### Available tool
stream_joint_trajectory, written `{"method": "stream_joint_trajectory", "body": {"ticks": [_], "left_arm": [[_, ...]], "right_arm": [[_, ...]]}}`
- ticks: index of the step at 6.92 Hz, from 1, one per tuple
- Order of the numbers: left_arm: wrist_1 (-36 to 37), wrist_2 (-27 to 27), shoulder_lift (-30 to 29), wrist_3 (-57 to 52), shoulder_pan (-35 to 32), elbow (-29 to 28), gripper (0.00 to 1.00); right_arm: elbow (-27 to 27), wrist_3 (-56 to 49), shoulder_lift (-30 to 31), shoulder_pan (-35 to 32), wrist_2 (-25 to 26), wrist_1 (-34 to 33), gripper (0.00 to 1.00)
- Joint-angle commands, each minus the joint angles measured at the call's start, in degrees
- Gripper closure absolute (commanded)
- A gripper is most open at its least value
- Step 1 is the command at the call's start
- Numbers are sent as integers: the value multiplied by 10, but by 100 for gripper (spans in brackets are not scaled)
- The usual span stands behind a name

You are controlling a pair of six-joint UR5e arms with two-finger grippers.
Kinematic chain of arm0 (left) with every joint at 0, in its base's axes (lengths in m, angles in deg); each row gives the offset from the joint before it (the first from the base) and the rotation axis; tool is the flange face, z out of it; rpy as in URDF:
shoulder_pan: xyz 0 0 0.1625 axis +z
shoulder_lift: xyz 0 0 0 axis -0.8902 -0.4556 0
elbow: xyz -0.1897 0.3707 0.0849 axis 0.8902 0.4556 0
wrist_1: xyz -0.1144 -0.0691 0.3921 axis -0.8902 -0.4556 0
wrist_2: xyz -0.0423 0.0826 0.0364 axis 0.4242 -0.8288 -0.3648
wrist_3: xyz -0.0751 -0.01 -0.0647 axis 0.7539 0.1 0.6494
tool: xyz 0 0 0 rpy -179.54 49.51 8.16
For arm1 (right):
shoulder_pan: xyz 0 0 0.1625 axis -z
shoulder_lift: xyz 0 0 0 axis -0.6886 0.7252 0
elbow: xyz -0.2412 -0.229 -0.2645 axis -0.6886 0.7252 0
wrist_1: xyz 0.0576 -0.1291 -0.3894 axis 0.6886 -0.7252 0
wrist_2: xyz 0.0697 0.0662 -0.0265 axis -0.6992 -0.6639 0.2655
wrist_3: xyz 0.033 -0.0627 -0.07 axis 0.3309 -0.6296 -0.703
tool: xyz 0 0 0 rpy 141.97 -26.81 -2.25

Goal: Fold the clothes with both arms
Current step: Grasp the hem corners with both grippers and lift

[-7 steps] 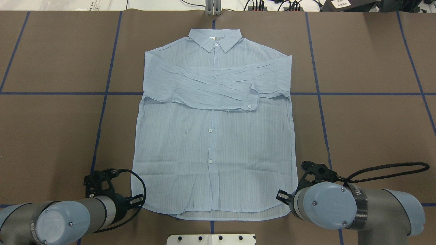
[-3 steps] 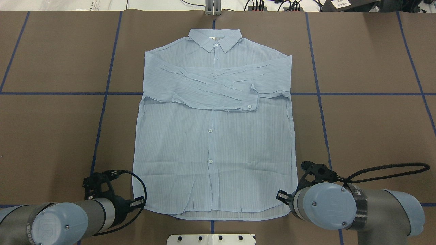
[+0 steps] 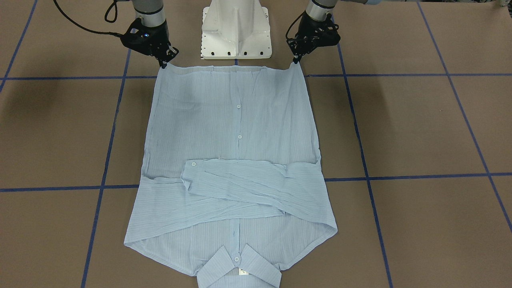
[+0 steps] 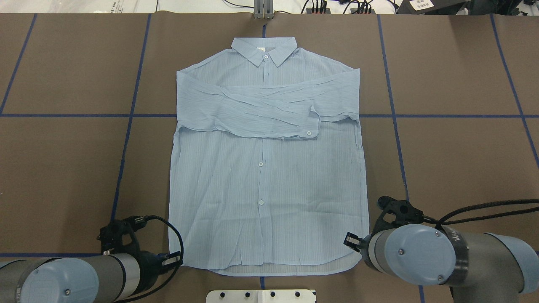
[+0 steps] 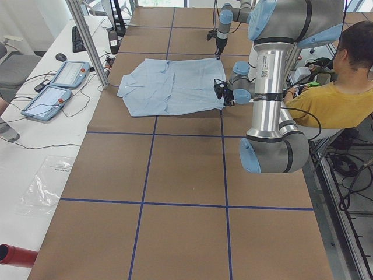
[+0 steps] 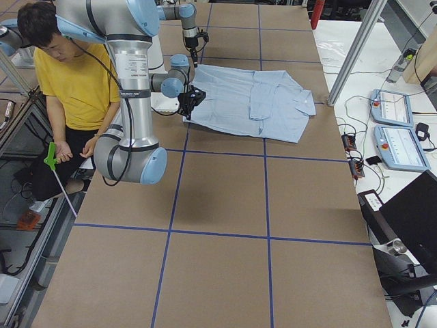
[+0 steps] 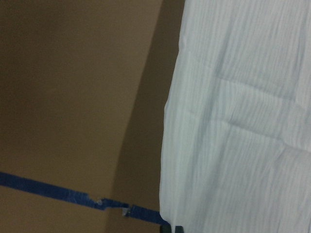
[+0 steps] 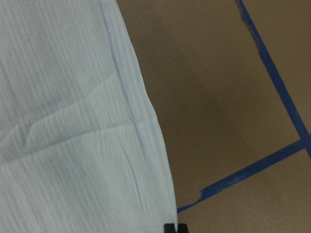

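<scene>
Plainly, in the front-facing view the shirt (image 3: 236,120) is lying face up with its hem corners lifted off the worktop (image 3: 420,128). Its sleeves (image 3: 248,180) are crossing the chest and its collar (image 3: 238,268) is pointing away from the robot. The left tool (image 3: 297,60) and right tool (image 3: 165,62) are each sitting at one corner of the hem (image 3: 228,69). The hem is running nearly straight between them.

From overhead, the left tool (image 4: 174,259) is meeting the hem's left corner and the right tool (image 4: 349,240) its right corner. The rest of the cloth is spreading forward from both.

The side views are showing the same layout, with the hem nearest the robot, but they are too small for any reading of the jaws.

In the left wrist view the cloth edge is running straight down into a dark fingertip (image 7: 172,228), with shadow underneath it. The right wrist view is mirroring this at its own fingertip (image 8: 174,227). Both tools are probably pressed together and pinching the hem corners, though the jaws themselves are barely showing.

I am judging the fabric to be thin, light and limp. It will be draping and sagging between the two holds rather than keeping any shape, and it may be creeping out of a shallow pinch. The hem corners are the sensible hold for carrying the lower half up towards the collar. Level, matched travel should be keeping the fold square.
</scene>
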Motion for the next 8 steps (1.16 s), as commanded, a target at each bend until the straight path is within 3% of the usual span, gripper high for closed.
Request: {"method": "stream_joint_trajectory", "body": {"ticks": [1,3,6,7,8], "left_arm": [[20,36,0,14,9,31,100],[102,72,-7,14,2,91,100],[103,72,-60,-54,-79,107,100],[101,72,-68,-158,-101,107,100],[103,74,-89,-212,-143,94,100]], "right_arm": [[-26,13,17,5,1,-1,100],[-44,13,18,4,0,-1,100],[-45,7,11,-41,-6,0,100],[-40,4,-5,-56,-8,1,100],[-26,-19,-60,-101,-13,-4,100]]}}
